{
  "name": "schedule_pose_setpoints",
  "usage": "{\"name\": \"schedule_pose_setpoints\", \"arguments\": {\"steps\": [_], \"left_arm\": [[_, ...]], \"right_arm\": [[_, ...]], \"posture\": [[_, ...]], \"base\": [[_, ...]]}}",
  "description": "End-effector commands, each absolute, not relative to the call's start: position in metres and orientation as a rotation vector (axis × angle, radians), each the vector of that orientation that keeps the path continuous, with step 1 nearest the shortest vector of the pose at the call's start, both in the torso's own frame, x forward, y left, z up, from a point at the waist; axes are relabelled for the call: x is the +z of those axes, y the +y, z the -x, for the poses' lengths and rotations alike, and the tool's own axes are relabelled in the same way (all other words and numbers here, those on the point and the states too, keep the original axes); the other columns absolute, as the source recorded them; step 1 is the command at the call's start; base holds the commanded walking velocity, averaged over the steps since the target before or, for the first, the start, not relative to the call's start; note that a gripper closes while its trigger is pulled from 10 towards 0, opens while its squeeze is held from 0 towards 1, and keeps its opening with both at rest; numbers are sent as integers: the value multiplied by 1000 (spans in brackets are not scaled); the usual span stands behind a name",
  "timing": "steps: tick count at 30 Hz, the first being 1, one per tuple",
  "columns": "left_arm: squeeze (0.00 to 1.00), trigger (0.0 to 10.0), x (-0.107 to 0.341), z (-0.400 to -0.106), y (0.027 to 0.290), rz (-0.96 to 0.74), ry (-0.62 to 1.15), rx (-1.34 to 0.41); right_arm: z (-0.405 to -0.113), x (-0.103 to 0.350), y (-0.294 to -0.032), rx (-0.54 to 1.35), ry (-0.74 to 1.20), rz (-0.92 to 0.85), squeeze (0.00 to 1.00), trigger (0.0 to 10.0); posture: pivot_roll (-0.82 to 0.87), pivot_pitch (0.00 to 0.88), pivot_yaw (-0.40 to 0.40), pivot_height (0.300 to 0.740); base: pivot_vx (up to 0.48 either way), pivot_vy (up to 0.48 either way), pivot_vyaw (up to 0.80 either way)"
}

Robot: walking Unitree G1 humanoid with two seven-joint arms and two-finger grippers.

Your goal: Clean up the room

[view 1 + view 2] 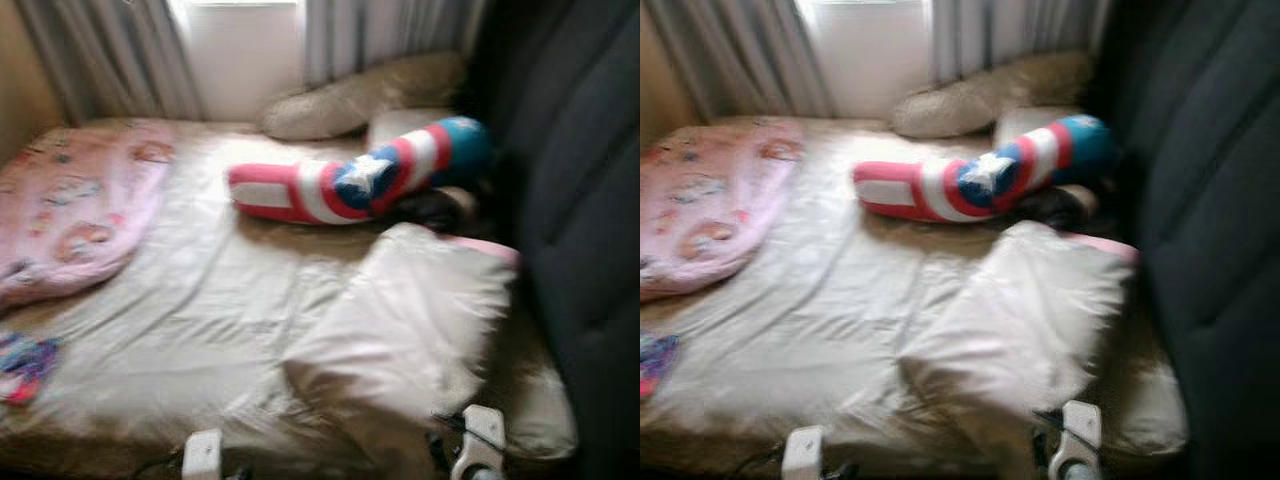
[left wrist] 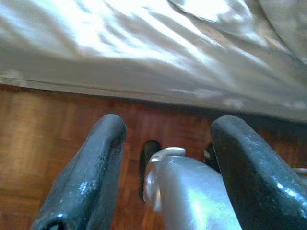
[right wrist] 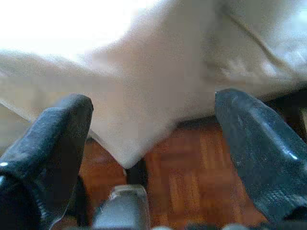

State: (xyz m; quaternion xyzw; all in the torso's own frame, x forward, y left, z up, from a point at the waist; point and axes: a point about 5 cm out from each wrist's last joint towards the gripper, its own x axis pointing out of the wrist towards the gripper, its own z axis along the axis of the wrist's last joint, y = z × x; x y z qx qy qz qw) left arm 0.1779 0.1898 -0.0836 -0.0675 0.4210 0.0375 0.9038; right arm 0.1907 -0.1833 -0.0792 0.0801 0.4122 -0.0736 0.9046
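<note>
Both grippers, left point(image 2: 165, 132) and right point(image 3: 153, 112), hang wide and empty at the bed's point(image 1: 200, 330) near edge; a white pillow point(image 1: 400, 320) lies on it.

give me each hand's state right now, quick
left hand: open, holding nothing, low by the bed's edge over the wooden floor.
right hand: open, holding nothing, just short of the hanging white bedding.

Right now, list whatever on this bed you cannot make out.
- Dark object behind the striped bolster: half hidden by it, shadowed and blurred in both eye views.
- Colourful item: cut off by the left edge.
- Pink blanket print: too blurred to read.
</note>
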Motion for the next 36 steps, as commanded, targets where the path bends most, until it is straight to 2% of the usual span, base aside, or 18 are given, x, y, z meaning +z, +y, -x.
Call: {"name": "schedule_pose_setpoints", "arguments": {"steps": [1, 24, 36], "left_arm": [[0, 10000, -84, -177, 188, 137, 880, 75], [0, 10000, -83, -180, 188, 151, 868, 87], [0, 10000, -83, -180, 188, 149, 865, 86]], "right_arm": [[-189, -80, -184, -152, 862, -162, 0, 10000], [-192, -78, -184, -144, 840, -176, 0, 10000], [-193, -78, -183, -139, 824, -202, 0, 10000]], "posture": [[79, 11, 5, 740], [73, 24, 4, 740], [73, 25, 1, 740]], "base": [[0, 0, 0], [0, 0, 0], [359, 0, 0]]}}
